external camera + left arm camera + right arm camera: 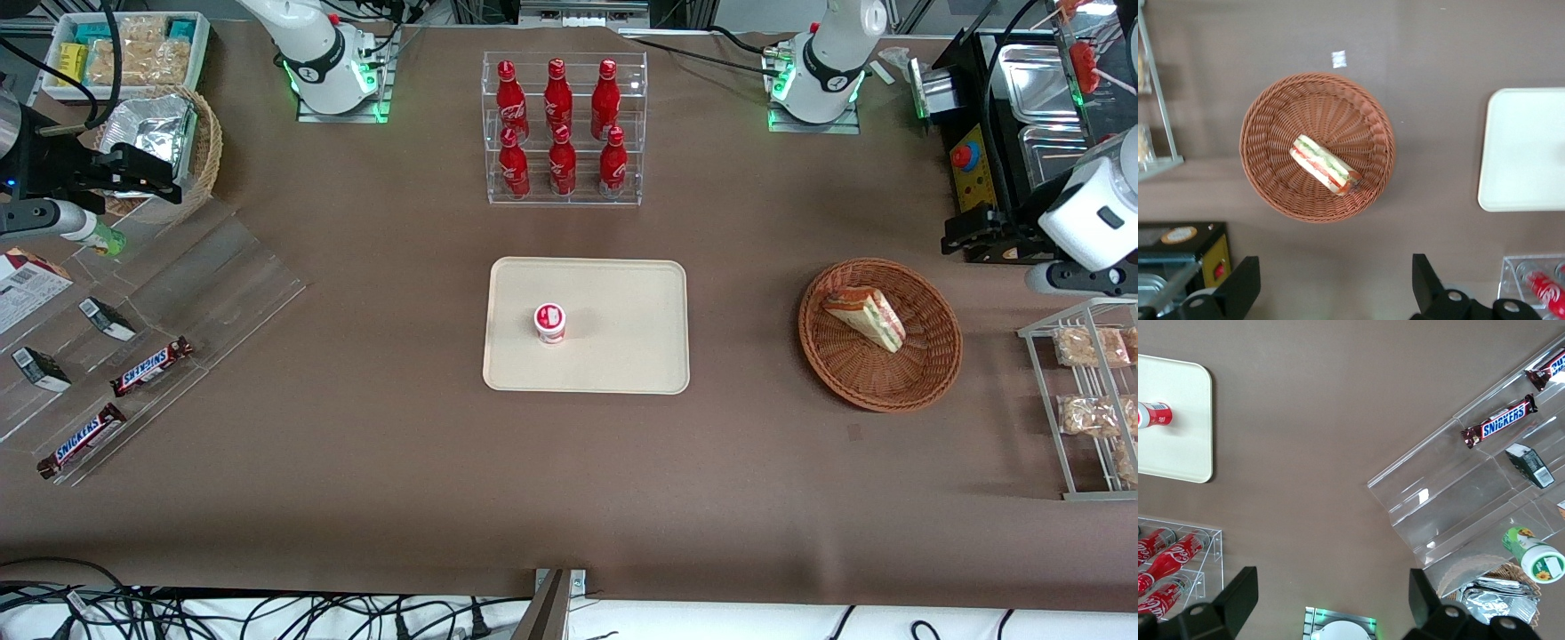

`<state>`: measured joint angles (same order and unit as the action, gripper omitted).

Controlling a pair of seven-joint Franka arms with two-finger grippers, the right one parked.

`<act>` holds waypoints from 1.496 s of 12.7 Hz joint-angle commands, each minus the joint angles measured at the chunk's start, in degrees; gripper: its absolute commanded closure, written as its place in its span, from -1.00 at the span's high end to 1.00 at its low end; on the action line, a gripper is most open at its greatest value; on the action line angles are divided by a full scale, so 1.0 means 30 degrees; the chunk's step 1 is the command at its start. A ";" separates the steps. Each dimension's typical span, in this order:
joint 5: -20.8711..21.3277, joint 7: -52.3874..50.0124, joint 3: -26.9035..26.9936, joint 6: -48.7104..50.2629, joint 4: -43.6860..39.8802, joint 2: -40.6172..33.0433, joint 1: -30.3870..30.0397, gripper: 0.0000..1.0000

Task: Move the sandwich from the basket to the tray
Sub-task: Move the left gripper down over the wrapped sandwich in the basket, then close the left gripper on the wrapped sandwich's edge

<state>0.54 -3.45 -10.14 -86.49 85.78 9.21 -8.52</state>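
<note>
The claw [1335, 283] of the working left arm hangs high above the table, over the strip of brown cloth just beside the basket [1268, 170], and it holds nothing. Its 2 fingers [1241, 283] stand wide apart, with only bare cloth showing between them. The sandwich [1325, 165] lies under the claw and a little forward of it, inside the round woven basket, on its side, so the red, pink and green layers face up; one end rests close to the basket wall. In the front view the sandwich [865, 316] sits in the part of the basket [925, 364] that is farther from the camera. The tray [622, 356] lies well apart from the claw, toward the parked arm's end of the table, and 1 small red and white cup [550, 323] stands upright on it. A clear rack with 6 red bottles [562, 129] stands farther from the front camera than the tray. A wire shelf with packed snacks [1089, 387] is near the basket, at the working arm's end.
</note>
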 commanded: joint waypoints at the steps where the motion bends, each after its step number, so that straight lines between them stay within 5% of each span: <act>1: 0.0813 -0.2620 0.0011 -0.1660 0.1455 0.0241 0.0027 1.00; 13: 0.3065 -1.5190 0.0012 -1.3583 1.2765 -0.1341 -0.0206 1.00; 19: 0.4945 -1.8651 -0.0047 -1.7164 1.5235 -0.0730 -0.0265 1.00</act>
<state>13.62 -56.40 -10.04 -135.93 129.70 7.83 -8.99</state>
